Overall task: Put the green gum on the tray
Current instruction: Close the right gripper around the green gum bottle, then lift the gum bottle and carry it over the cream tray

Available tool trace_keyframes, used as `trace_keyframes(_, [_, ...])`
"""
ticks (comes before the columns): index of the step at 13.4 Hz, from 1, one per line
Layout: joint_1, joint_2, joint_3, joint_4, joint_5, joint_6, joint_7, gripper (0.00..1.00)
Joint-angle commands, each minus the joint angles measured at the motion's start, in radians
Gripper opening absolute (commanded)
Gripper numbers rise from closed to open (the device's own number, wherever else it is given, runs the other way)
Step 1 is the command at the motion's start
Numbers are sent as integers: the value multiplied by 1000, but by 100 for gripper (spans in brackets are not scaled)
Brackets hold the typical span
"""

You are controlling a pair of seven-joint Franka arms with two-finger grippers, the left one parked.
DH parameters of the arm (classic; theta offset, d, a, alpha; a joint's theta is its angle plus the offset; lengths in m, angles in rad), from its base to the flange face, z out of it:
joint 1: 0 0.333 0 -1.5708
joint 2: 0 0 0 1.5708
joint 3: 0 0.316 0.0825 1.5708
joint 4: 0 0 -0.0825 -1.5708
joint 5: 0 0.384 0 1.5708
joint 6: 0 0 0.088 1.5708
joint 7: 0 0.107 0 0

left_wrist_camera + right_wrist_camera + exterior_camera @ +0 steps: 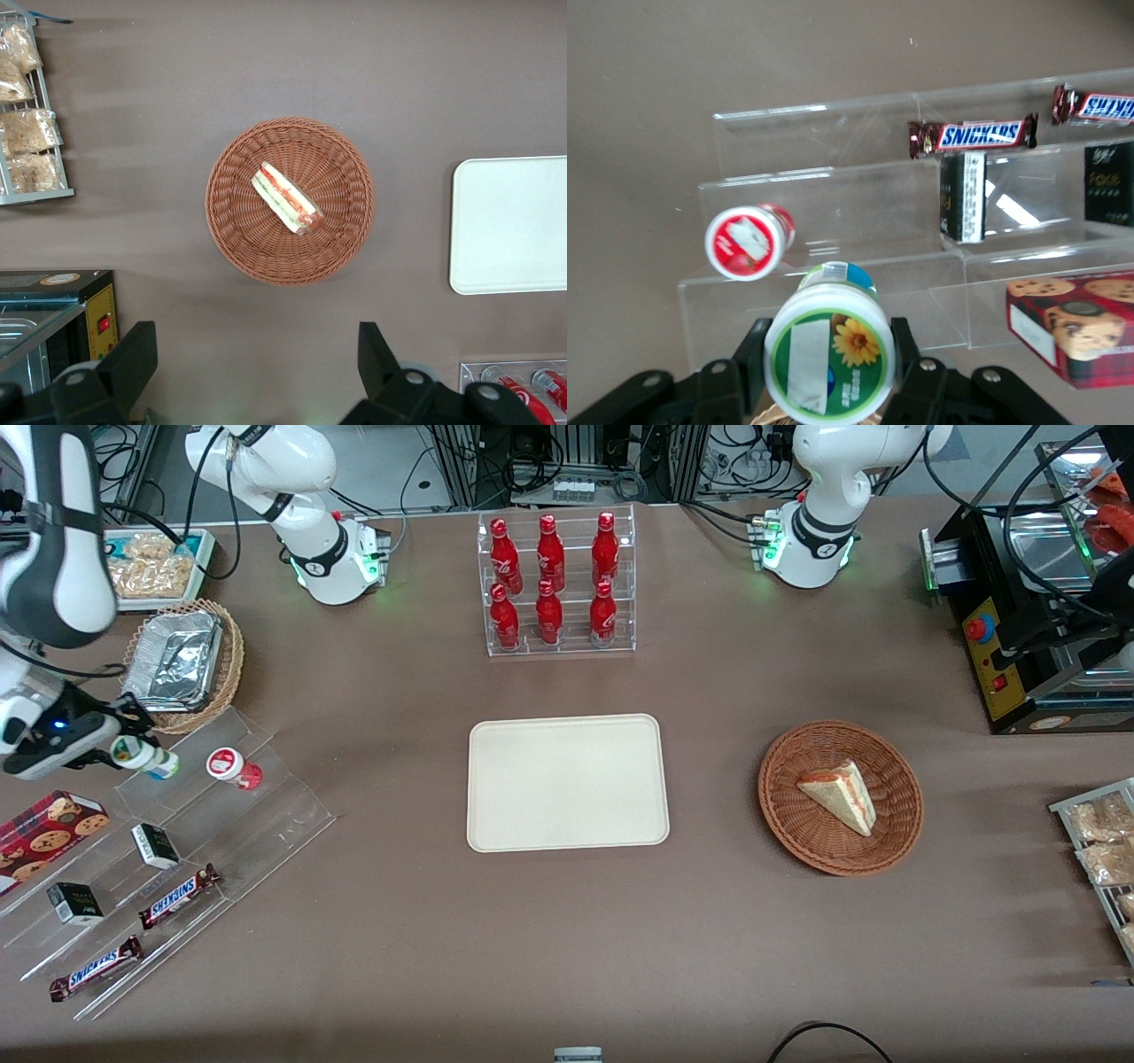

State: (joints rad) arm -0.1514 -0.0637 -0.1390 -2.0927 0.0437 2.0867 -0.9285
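The green gum (144, 755) is a small bottle with a white, green-rimmed lid and a bluish-green body. It lies tilted between the fingers of my right gripper (131, 749), just above the top step of the clear acrylic shelf (266, 815) at the working arm's end of the table. In the right wrist view its lid (830, 356) faces the camera, and the gripper (828, 350) is shut on its sides. The cream-beige tray (567, 782) lies bare at the table's middle, far off sideways from the gripper. It also shows in the left wrist view (509, 226).
A red-and-white-lidded bottle (232, 766) lies on the shelf beside the gum. Snickers bars (177, 895) and black boxes (155, 845) fill the lower steps, and a cookie box (49, 828) sits on the top step. A wicker basket with foil trays (182, 660), a red-bottle rack (556, 584) and a sandwich basket (840, 797) also stand on the table.
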Motion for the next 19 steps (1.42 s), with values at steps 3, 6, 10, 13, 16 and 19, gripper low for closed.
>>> trace_keyframes(3, [172,41,-2,180,38,-194,244,0])
trace_keyframes(6, [303,45,-2,218,38,-229,436,0])
trace_keyframes(10, [504,91,-2,270,38,-235,762,0])
trace_keyframes(13, [643,185,-2,332,35,-225,1012,0])
trace_keyframes(16, [778,318,-2,402,24,-163,1250,0])
trace_keyframes(19, [871,454,-4,462,25,-111,1453,0])
